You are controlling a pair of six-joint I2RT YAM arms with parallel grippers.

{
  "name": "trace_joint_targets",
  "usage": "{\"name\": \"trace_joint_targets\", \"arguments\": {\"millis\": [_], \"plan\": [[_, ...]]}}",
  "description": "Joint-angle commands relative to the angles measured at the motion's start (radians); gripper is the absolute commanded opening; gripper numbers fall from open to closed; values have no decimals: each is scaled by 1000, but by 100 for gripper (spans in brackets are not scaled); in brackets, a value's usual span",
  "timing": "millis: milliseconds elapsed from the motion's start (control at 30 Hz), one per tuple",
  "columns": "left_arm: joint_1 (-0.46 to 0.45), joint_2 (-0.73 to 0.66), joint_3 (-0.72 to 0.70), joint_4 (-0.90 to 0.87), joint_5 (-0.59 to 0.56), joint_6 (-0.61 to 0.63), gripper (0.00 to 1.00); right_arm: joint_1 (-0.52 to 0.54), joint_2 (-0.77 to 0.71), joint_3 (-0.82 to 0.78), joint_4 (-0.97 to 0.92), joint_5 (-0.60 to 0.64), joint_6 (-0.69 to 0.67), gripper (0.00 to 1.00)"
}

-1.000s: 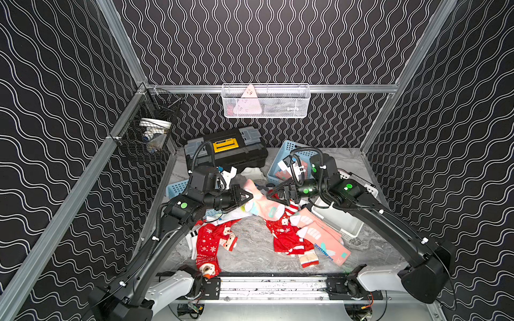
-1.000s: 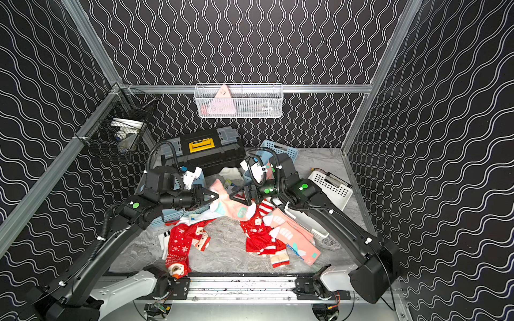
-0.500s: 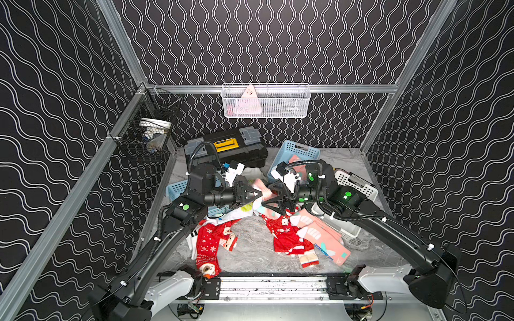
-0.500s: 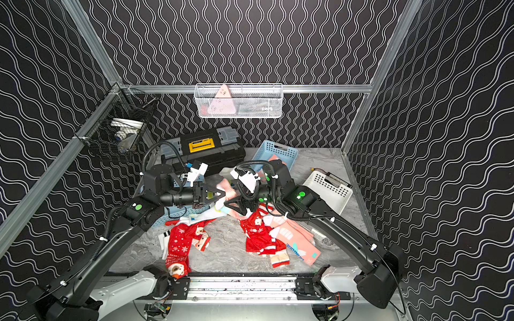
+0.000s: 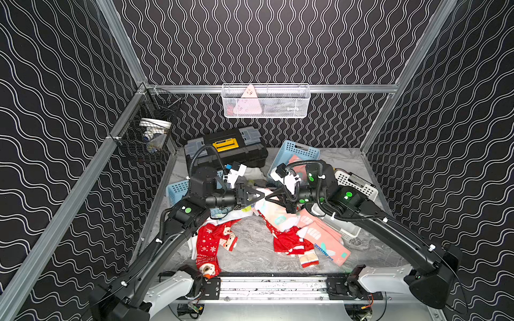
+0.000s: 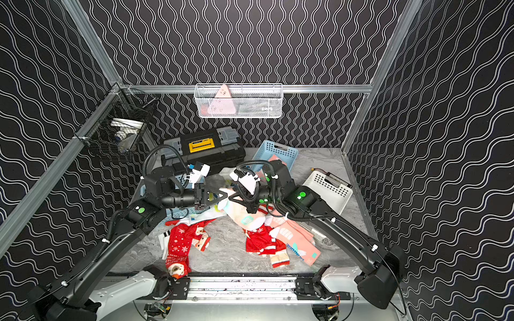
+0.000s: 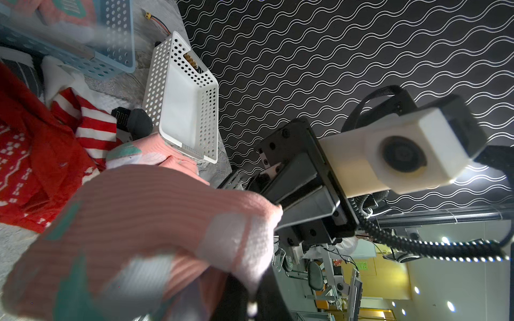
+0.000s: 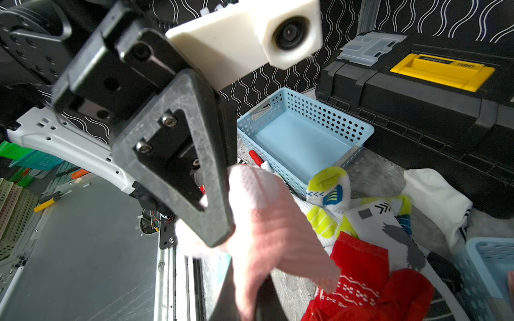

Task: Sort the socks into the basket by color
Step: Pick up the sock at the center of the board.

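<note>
Fingers first: left fingers (image 8: pixel 212 155) are pinched shut on the pink sock (image 5: pixel 278 218). Right fingers (image 7: pixel 306 200) are also pinched shut on it, same end, from the opposite side. Tips of the 2 nearly meet in mid-air. Sock is up off the desk (image 5: pixel 250 244), between the 2 arms, above the middle of the pile (image 6: pixel 264 236).

Why held so, my read: a hand-over, left to right. Blue basket (image 5: pixel 301 150) at the back on the right arm's side already has pink in it, so the right arm looks the better carrier. 2nd blue basket (image 8: pixel 319 116) by the left arm and white basket (image 7: pixel 180 97) both look empty. Lifting high also peels the sock clear of the red socks (image 5: pixel 288 243) below. Both sets holding at once means no drop during the swap.

Orientation: white-patched end is up, at the pinch. Body with its teal patch hangs down, slanting toward the right arm and the front. Long axis is steep, not flat. Lower end reaches the pile; cannot tell if it rests there or just hangs.

Unsorted on the desk: reds, white socks (image 8: pixel 328 222) with yellow marks, more pink socks (image 5: pixel 325 239)
</note>
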Motion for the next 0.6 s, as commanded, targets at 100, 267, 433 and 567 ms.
{"name": "trace_joint_targets", "arguments": {"millis": [100, 267, 433, 567], "plan": [[7, 4, 15, -33, -10, 50, 11, -30, -38, -5, -5, -33, 73, 0], [13, 2, 30, -36, -53, 71, 70, -76, -36, 7, -33, -88, 136, 0], [9, -7, 78, -161, -112, 183, 76, -121, -6, 34, -43, -139, 213, 0], [-44, -25, 97, -229, -213, 273, 73, -139, 30, 61, -42, -177, 275, 0]]}}
